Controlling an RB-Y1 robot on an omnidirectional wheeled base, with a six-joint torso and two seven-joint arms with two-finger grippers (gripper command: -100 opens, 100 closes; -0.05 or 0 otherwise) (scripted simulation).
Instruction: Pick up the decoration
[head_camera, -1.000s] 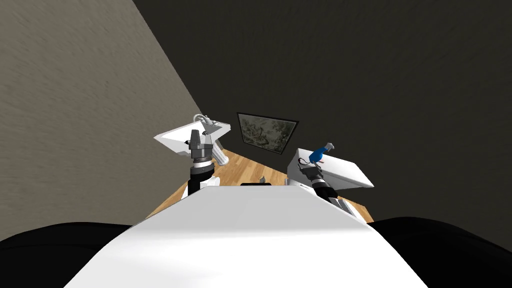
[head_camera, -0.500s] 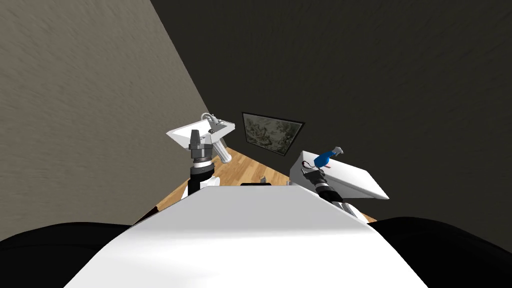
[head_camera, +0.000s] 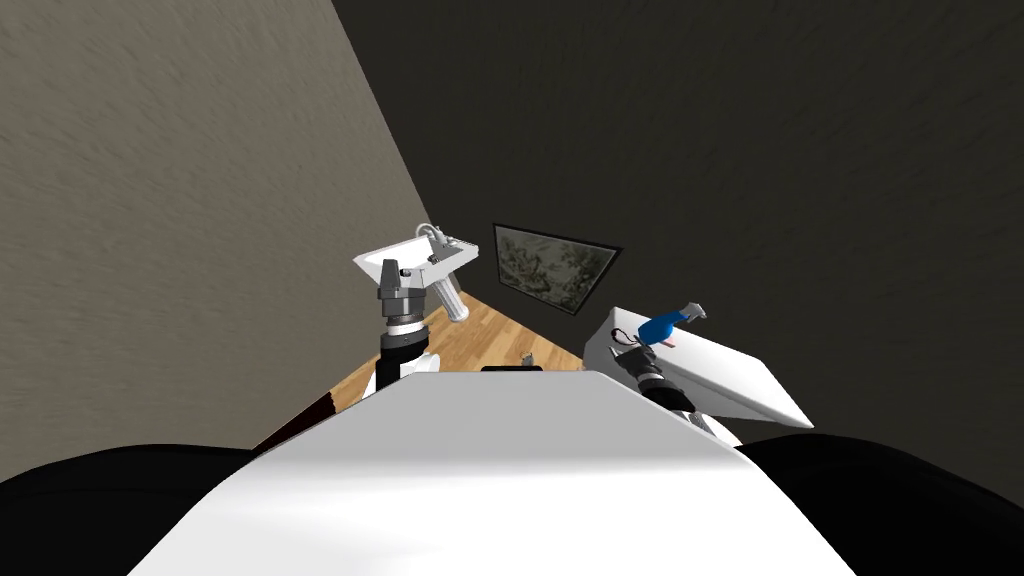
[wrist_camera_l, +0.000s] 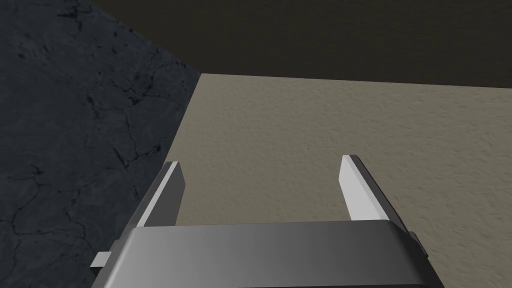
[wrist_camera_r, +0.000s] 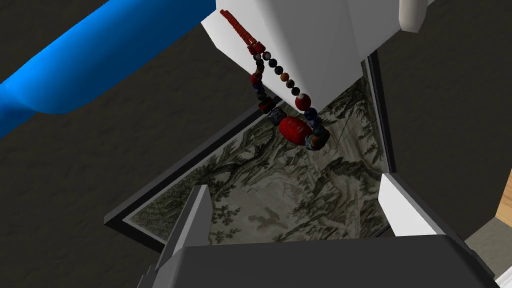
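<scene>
Decoration = string of red and dark round beads with one big red oval bead (wrist_camera_r: 296, 129). It hangs off the corner edge of a white box-shaped cabinet (wrist_camera_r: 310, 45), thin red end up on the cabinet top, looped end with the oval bead dangling free below the edge. In the head view the bead string (head_camera: 626, 336) is a small loop at the near corner of the cabinet (head_camera: 725, 378), on the robot's right.

Right gripper (wrist_camera_r: 294, 182): two light grey fingers spread apart, nothing between them. Beads are ahead of the gap, near but not touching either finger.

Blue rounded bottle with a grey nozzle (head_camera: 661, 325) stands upright on the cabinet top, just beside the beads; its blue body (wrist_camera_r: 100, 55) is close in the right wrist view, next to the cabinet corner.

Dark-framed picture of a grey-green landscape (wrist_camera_r: 280, 190) is on the dark wall behind the beads and fingers, between the cabinet and a white basin with a grey tap (head_camera: 415, 262).

Left gripper (wrist_camera_l: 261, 162): raised in front of the basin, fingers apart, empty.

Light wooden plank floor (head_camera: 490, 345) below the basin and picture
</scene>
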